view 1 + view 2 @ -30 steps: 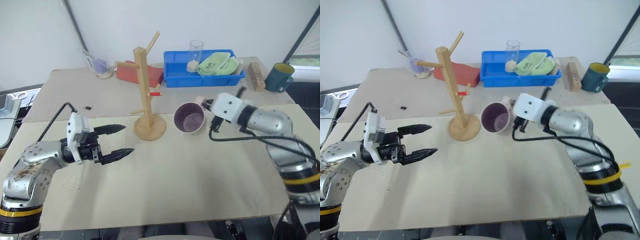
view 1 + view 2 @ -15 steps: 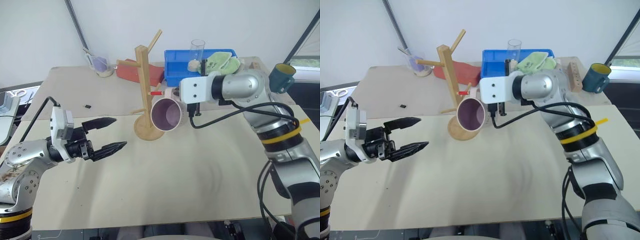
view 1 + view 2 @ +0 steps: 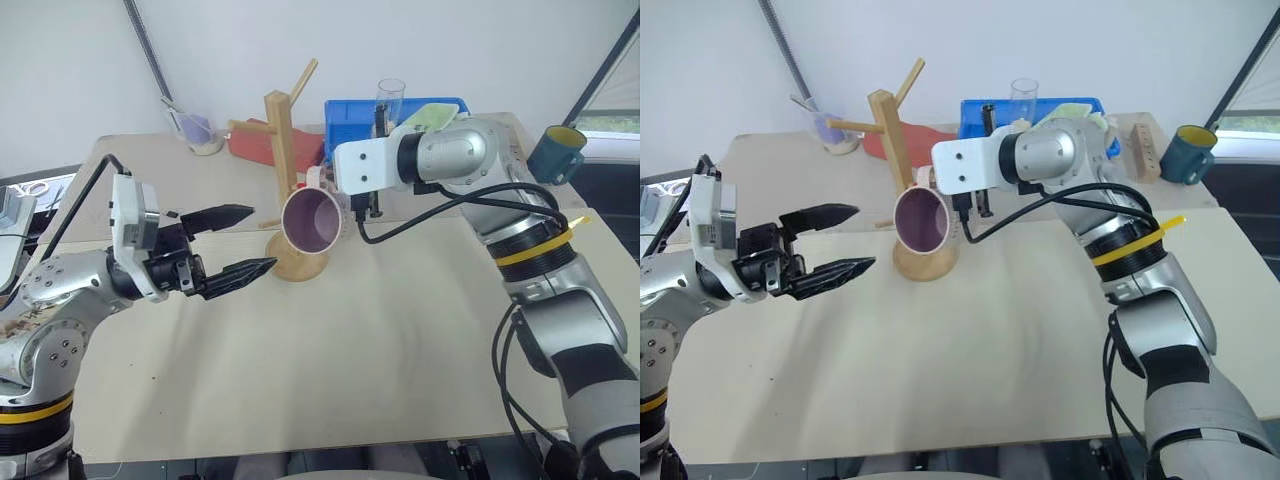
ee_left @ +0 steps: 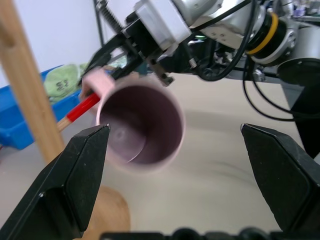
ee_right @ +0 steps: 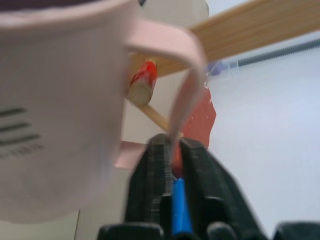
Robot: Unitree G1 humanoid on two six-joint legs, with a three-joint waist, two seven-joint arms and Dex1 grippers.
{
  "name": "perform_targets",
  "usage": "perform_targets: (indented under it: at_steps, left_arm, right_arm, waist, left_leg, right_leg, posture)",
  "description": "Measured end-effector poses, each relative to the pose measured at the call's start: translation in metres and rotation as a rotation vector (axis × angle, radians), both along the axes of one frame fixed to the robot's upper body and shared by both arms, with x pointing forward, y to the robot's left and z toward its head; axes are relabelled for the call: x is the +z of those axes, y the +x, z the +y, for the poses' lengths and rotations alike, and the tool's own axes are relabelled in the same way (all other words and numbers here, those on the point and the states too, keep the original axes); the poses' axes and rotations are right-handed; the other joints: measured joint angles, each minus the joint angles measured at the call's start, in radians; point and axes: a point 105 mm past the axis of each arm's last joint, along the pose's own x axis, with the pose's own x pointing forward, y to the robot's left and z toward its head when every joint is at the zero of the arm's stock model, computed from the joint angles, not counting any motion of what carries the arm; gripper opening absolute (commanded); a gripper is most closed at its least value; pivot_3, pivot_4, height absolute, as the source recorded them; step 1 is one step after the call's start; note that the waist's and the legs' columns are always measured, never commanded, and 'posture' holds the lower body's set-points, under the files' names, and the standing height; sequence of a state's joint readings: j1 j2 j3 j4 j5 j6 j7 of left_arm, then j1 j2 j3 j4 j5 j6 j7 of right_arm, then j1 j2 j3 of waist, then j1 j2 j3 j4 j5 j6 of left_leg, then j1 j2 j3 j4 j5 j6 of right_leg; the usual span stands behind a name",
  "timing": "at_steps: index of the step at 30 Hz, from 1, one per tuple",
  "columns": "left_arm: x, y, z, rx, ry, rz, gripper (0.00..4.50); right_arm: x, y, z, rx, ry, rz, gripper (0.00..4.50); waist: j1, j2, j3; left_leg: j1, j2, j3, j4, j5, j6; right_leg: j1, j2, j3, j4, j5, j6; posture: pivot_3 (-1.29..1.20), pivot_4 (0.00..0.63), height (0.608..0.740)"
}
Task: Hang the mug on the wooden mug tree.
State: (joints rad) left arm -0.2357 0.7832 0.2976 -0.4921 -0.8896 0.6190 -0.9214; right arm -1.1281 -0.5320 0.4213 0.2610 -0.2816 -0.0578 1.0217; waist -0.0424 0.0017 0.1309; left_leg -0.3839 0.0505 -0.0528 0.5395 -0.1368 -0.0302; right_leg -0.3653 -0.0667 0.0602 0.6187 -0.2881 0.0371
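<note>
Our right gripper (image 5: pixel 172 150) grips the mug (image 3: pixel 311 219) by its handle, holding it above the bench (image 3: pixel 380 340), just right of the wooden mug tree (image 3: pixel 285 160) beside its red-tipped peg (image 5: pixel 141 82). Our left gripper (image 3: pixel 240 240) hangs released, left of the tree's base.

You have almost nothing to read here. The only lettering is on the outer wall of the mug (image 5: pixel 55 135): a few dark strokes on the pale side, on the part of the wall away from the handle, too blurred and cut off to make out as a word. You get no legible label, brand, number or sign on anything else on the table around the mug.
</note>
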Motion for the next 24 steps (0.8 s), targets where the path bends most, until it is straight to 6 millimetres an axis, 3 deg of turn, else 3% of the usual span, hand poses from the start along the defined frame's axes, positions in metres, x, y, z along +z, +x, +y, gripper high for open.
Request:
perform_targets:
  at_steps: [5, 13, 17, 23, 24]
  left_arm:
    - [-0.001, 0.001, -0.001, -0.001, 0.000, 0.004, 4.50]
    - [-0.010, 0.015, 0.014, 0.114, 0.092, 0.032, 4.50]
    - [-0.020, 0.027, 0.032, 0.256, 0.173, 0.026, 4.50]
    - [-0.024, 0.029, 0.056, 0.325, 0.231, 0.037, 4.50]
    - [-0.022, 0.030, 0.059, 0.334, 0.229, 0.026, 4.50]
  right_arm:
    - [0.003, 0.000, -0.004, -0.009, -0.001, -0.004, 3.45]
    - [0.020, -0.017, -0.033, 0.015, 0.094, 0.097, 3.45]
    - [0.016, -0.037, -0.057, 0.022, 0.188, 0.285, 3.45]
    - [0.033, -0.067, -0.079, 0.029, 0.337, 0.445, 3.45]
    - [0.034, -0.071, -0.079, 0.031, 0.347, 0.456, 3.45]
  waist:
    - [0.000, 0.000, 0.000]
    - [0.002, 0.000, 0.000]
    - [0.002, 0.000, 0.000]
    - [-0.001, -0.001, 0.000]
    - [-0.001, -0.001, 0.001]
  left_leg:
    - [0.000, 0.001, 0.000, 0.000, 0.000, 0.000]
    - [0.001, 0.001, 0.000, 0.001, 0.000, 0.000]
    - [0.000, 0.001, 0.000, 0.000, 0.000, 0.000]
    - [0.001, 0.001, 0.000, 0.000, -0.001, -0.001]
    - [0.002, 0.001, 0.000, 0.000, -0.005, -0.007]
  right_leg:
    - [-0.003, 0.006, 0.009, 0.001, -0.002, -0.003]
    - [-0.002, 0.007, 0.010, 0.002, -0.002, -0.004]
    - [-0.003, 0.007, 0.010, 0.002, -0.002, -0.004]
    - [-0.005, 0.007, 0.011, 0.002, -0.003, -0.005]
    - [-0.005, 0.006, 0.011, 0.002, -0.003, -0.006]
  posture:
    - [0.00, 0.150, 0.740]
    - [0.00, 0.150, 0.740]
    - [0.00, 0.150, 0.740]
    - [0.00, 0.150, 0.740]
    - [0.00, 0.150, 0.740]
